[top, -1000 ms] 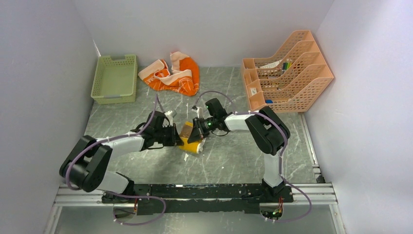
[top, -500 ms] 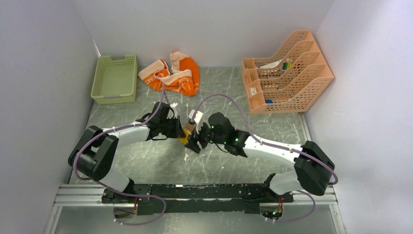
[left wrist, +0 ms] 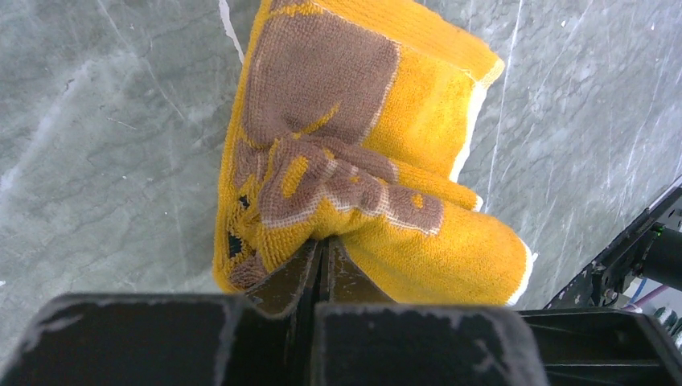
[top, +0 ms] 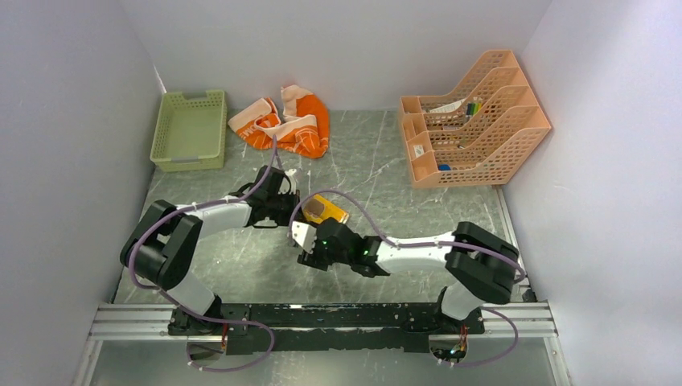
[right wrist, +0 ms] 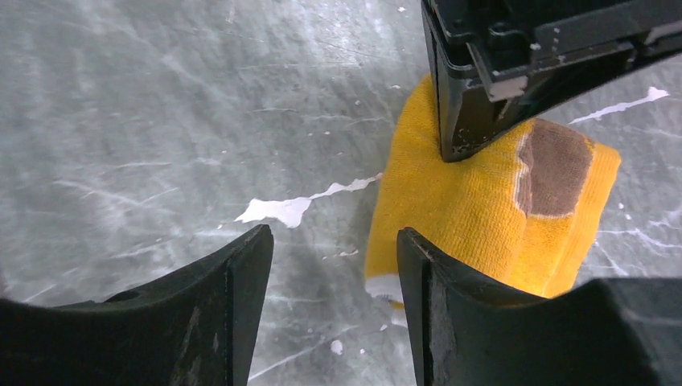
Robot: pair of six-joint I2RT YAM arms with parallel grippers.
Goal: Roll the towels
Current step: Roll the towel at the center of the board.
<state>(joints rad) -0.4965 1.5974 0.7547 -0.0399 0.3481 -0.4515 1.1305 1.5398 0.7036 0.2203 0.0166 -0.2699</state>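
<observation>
Centrally, left gripper (left wrist: 322,249) jaws are pinching a folded mustard-yellow towel (left wrist: 418,104). Right gripper (right wrist: 334,241) jaws are hovering spread beside it.

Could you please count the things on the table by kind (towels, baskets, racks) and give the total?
Towels: 2, the orange towel and the yellow towel
Baskets: 1, the green basket
File racks: 1, the peach file rack
Total: 4

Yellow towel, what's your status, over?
Left pincer shut on yellow towel. Right pincer open, beside it. Orange towel crumpled at back. Nothing blocking.
</observation>
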